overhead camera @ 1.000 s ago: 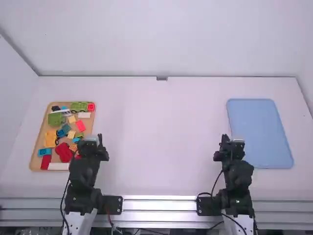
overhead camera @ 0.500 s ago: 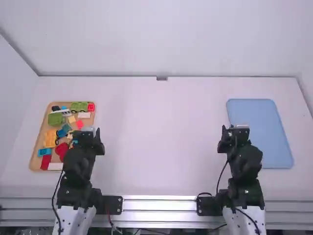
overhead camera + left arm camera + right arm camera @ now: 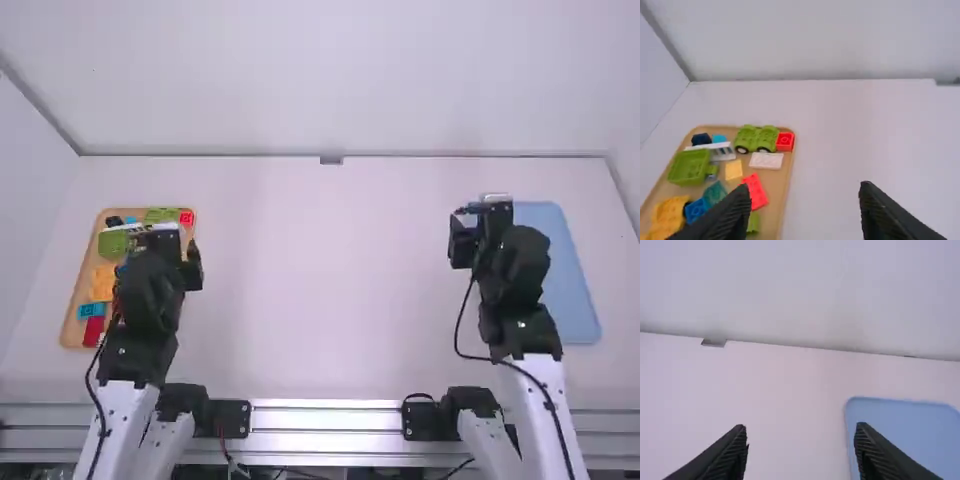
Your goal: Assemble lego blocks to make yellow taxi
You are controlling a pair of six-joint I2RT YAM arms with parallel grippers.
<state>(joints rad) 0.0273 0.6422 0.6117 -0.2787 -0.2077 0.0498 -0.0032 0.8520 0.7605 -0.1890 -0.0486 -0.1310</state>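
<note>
In the high view my left gripper (image 3: 163, 240) is over the right part of the wooden tray of blocks; in the left wrist view the left gripper (image 3: 805, 205) stands open and holds nothing. My right gripper (image 3: 482, 212) is near the blue tray's left side in the high view, and the right gripper (image 3: 801, 445) is open and bare in its wrist view. The tray holds a green wheeled base (image 3: 756, 138), a red block (image 3: 785, 141), a white brick (image 3: 766, 160), a yellow block (image 3: 733, 170), yellow-orange pieces (image 3: 669, 215) and a light green piece (image 3: 689, 166).
The wooden tray (image 3: 75, 290) lies on the table's left side, the blue tray (image 3: 560, 270) on its right. Bare white table (image 3: 320, 280) spreads between them. Behind the table stands a white wall, with a small grey bracket (image 3: 331, 160) at its foot.
Both arms have extended forward, away from their bases. The left gripper has moved up over the wooden tray, and the right gripper has moved forward along the blue tray's left side.
</note>
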